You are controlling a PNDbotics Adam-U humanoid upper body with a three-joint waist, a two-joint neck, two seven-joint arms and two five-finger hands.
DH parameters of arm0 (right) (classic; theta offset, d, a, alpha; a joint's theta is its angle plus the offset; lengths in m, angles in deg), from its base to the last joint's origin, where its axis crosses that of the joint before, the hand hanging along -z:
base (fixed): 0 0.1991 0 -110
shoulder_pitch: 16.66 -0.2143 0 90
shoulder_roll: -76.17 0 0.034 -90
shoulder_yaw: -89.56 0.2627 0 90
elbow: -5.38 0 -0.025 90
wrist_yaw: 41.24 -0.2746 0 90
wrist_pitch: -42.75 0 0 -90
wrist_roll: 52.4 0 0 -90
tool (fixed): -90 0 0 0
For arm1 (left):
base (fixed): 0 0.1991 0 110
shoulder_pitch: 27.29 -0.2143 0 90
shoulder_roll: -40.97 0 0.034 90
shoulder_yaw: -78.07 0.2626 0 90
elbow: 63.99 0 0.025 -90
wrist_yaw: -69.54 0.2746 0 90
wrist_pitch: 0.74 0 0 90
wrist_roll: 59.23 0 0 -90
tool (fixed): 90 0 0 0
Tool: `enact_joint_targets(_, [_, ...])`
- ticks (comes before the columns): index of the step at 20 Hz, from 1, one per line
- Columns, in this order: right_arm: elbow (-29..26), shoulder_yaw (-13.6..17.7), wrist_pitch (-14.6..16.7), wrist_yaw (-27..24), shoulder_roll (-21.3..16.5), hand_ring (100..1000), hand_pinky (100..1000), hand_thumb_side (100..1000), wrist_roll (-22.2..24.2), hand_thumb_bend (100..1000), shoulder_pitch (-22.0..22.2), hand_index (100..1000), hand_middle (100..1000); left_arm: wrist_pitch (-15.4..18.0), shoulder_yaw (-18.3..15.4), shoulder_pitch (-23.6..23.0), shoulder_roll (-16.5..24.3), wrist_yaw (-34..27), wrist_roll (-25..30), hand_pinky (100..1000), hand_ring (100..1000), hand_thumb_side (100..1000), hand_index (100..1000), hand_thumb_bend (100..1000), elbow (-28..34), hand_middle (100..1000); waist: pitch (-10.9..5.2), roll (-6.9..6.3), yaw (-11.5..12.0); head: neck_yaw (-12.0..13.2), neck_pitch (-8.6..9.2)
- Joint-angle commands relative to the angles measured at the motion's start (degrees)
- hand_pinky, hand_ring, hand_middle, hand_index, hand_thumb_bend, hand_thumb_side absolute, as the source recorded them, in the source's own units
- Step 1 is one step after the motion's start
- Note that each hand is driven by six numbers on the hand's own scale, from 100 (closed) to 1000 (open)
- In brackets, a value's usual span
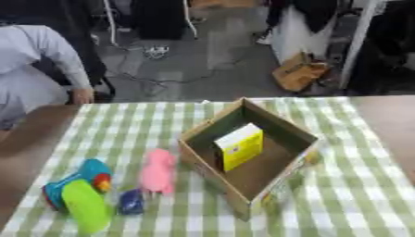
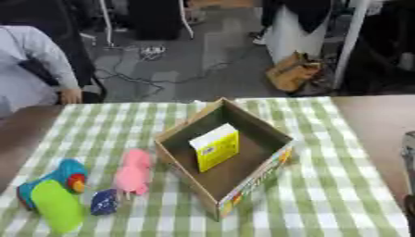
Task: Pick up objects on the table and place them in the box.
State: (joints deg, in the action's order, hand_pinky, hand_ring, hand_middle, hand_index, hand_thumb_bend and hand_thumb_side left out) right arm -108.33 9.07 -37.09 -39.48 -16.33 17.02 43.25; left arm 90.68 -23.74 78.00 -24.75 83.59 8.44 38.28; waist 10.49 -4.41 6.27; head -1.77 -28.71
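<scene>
An open cardboard box (image 1: 279, 124) on the checked tablecloth (image 1: 356, 185) holds a yellow carton (image 1: 240, 146). Left of it lie a pink toy (image 1: 158, 171), a small blue object (image 1: 130, 201) and a teal-and-green toy (image 1: 77, 194). Part of the right hand (image 2: 408, 152) shows at the right edge; whether its fingers are open cannot be told.

Right hand (image 2: 409, 157) cut by right edge; fingers indiscernible.

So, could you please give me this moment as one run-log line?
box: open, holds yellow carton | left of box: pink toy, blue object, green-teal toy | hands: right partly visible at right edge
</scene>
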Motion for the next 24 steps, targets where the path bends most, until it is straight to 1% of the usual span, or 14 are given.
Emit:
enact_joint_targets(1, [-0.88,0.12,-0.11,0.44,-1.46,893,716,1000,-0.04,100,-0.37,1000,875,-2.46,0.09,1.23,4.53,2.44,6.81,731,854,1000,981,100,-3.13,922,-1.80,-0.84,0.14,0.03,-0.56])
enact_joint_targets(3, [-0.88,-0.12,-0.20,0.38,-1.51,893,718,1000,0.14,100,-0.12,1000,875,-3.61,2.61,2.31,7.68,5.19,14.58,771,869,1000,998,100,-6.39,931,-2.47,-1.12,0.10,-0.04,-0.91])
enact_joint_targets(4, [-0.88,-0.19,-0.24,0.36,-1.56,893,718,1000,0.21,100,-0.03,1000,875,-3.83,3.53,3.14,8.83,6.46,18.03,771,869,1000,998,100,-7.66,931,-2.69,-1.20,0.13,-0.13,-1.04])
enact_joint_targets(6, [-0.88,-0.21,-0.27,0.34,-1.61,893,718,1000,0.26,100,0.08,1000,875,-3.83,3.99,4.24,9.63,7.92,21.87,771,869,1000,998,100,-8.91,931,-2.86,-1.25,0.21,-0.24,-1.15])
enact_joint_targets(7, [-0.88,-0.26,-0.28,0.33,-1.64,893,718,1000,0.29,100,0.10,1000,875,-3.71,4.56,4.45,10.23,8.47,23.26,836,896,1000,1000,105,-9.35,948,-2.93,-1.35,0.19,-0.29,-1.25])
enact_joint_targets(8, [-0.88,-0.39,-0.33,0.30,-1.65,893,718,1000,0.40,100,0.16,1000,875,-3.48,6.28,5.00,11.59,9.51,25.74,836,896,1000,1000,105,-10.35,948,-3.09,-1.48,0.16,-0.37,-1.47])
enact_joint_targets(10, [-0.88,-0.64,-0.42,0.21,-1.56,893,717,1000,0.62,100,0.19,1000,875,-2.80,9.29,6.63,13.36,11.49,30.18,890,920,1000,1000,126,-12.41,963,-3.26,-1.66,0.08,-0.38,-1.57])
enact_joint_targets(11, [-0.88,-0.74,-0.46,0.16,-1.51,893,717,1000,0.72,100,0.18,1000,875,-2.39,10.56,7.59,13.87,12.40,32.07,919,934,1000,1000,171,-13.45,969,-3.32,-1.69,0.05,-0.39,-1.58])
enact_joint_targets(12, [-0.88,-0.87,-0.47,0.12,-1.50,893,717,1000,0.86,100,0.12,1000,875,-1.96,11.90,8.53,14.24,13.24,34.06,924,936,1000,1000,179,-14.44,971,-3.35,-1.67,-0.04,-0.38,-1.57])
enact_joint_targets(13, [-0.88,-0.94,-0.48,0.09,-1.50,893,717,1000,0.96,100,0.09,1000,875,-1.59,12.81,9.36,14.40,13.93,35.75,957,951,1000,1000,219,-15.25,977,-3.37,-1.65,-0.08,-0.39,-1.55])
enact_joint_targets(16, [-0.88,-1.19,-0.57,-0.04,-1.49,893,717,1000,1.22,100,-0.02,1000,874,-0.83,15.87,12.57,14.73,16.09,43.08,995,964,1000,1000,249,-17.87,977,-3.40,-1.57,-0.31,-0.28,-1.48])
enact_joint_targets(18, [-0.88,-1.34,-0.61,-0.13,-1.41,893,717,1000,1.40,100,-0.08,1000,874,-0.35,17.58,15.30,14.72,17.49,48.03,1000,971,1000,1000,272,-19.58,977,-3.44,-1.58,-0.38,-0.14,-1.54])
enact_joint_targets(22, [-0.88,-1.62,-0.66,-0.26,-1.40,893,716,1000,1.71,100,-0.09,1000,873,0.79,20.77,19.78,14.32,19.99,55.85,1000,1000,1000,1000,310,-23.60,1000,-3.54,-1.82,-0.58,0.37,-1.79])
enact_joint_targets(24, [-0.88,-1.72,-0.71,-0.31,-1.40,893,715,1000,1.84,100,-0.05,1000,873,1.34,21.87,21.86,13.59,20.68,59.67,1000,1000,1000,1000,328,-26.00,1000,-3.57,-2.03,-0.73,0.71,-1.85])
